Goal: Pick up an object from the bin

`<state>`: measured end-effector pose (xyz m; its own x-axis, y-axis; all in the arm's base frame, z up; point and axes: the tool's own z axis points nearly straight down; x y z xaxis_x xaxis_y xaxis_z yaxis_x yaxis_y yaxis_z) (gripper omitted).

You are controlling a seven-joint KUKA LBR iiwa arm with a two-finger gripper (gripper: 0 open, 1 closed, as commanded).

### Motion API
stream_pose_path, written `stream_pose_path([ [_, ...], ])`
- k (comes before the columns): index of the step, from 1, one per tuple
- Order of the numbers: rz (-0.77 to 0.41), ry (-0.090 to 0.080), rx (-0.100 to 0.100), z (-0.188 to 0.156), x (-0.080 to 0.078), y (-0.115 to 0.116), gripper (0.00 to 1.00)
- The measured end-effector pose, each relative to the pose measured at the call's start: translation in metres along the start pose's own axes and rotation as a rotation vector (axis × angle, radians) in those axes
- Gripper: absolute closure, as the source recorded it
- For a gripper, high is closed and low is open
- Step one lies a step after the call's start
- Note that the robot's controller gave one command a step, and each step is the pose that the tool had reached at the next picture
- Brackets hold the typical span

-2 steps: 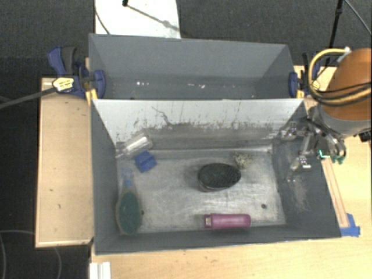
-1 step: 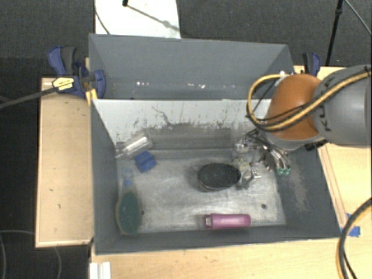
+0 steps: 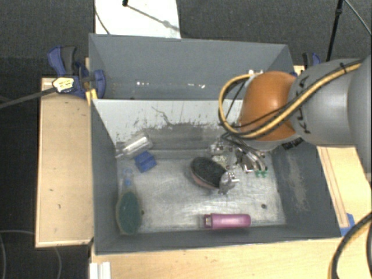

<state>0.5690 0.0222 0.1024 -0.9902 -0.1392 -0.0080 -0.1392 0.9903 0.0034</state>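
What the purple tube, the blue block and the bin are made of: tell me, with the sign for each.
Purple tube: probably plastic, smooth, with a slight sheen along its top. Blue block: perhaps foam or plastic, matt, no glints. Bin: grey sheet metal, dull, its floor scuffed with pale scratches.

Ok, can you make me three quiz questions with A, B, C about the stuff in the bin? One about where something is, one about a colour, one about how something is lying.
1. The end effector is nearest to: A the dark oval thing; B the purple tube; C the silver cylinder.
2. The small block beside the silver cylinder is: A red; B blue; C yellow.
3. The purple tube is: A standing up; B lying on its side; C propped on the small block.

Answers: 1 A, the end effector is right beside the dark oval thing. 2 B, the block looks blue. 3 B, the tube's whole length lies flat.
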Motion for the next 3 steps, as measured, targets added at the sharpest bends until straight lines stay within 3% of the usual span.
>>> stream_pose_path([
  [1,0.09,0.0,0.004,0.002,-0.012,-0.015,0.0],
  [2,-0.01,0.003,0.004,0.03,-0.017,-0.011,0.0],
  [3,0.042,0.002,0.005,0.029,-0.013,0.008,0.0],
])
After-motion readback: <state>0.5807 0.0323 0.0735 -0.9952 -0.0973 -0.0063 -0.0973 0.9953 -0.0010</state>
